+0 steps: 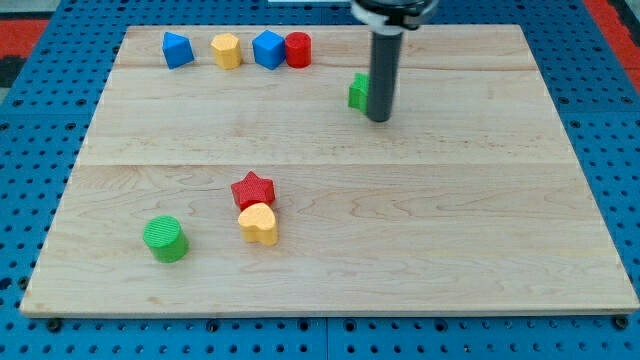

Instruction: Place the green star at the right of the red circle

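Note:
The green star (357,91) lies near the view's top, right of centre, partly hidden behind my rod. My tip (379,119) rests on the board just to the right of the star and slightly below it, touching or nearly touching it. The red circle (298,49) stands at the view's top, up and to the left of the star, right against a blue block (268,49).
A blue block (177,49) and a yellow block (227,50) also stand along the top edge. A red star (252,189), a yellow heart (259,223) and a green cylinder (165,238) sit at lower left. The wooden board (450,240) lies on a blue pegboard.

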### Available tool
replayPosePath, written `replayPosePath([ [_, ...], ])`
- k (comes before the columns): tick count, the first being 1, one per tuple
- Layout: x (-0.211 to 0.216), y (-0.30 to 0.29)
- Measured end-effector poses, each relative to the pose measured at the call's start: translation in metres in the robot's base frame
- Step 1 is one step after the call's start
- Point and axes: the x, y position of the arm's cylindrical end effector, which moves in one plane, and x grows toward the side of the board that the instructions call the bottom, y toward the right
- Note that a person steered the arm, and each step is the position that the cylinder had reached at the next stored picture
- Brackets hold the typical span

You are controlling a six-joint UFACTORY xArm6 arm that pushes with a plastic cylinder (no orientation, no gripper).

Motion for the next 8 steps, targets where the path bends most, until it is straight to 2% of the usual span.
replayPosePath([
  [1, -0.036, 0.0],
  [2, -0.047, -0.015],
  [3, -0.023, -0.023],
  [5, -0.034, -0.08],
  [6, -0.012, -0.107],
  [7, -0.018, -0.122],
  [8, -0.064, -0.104],
])
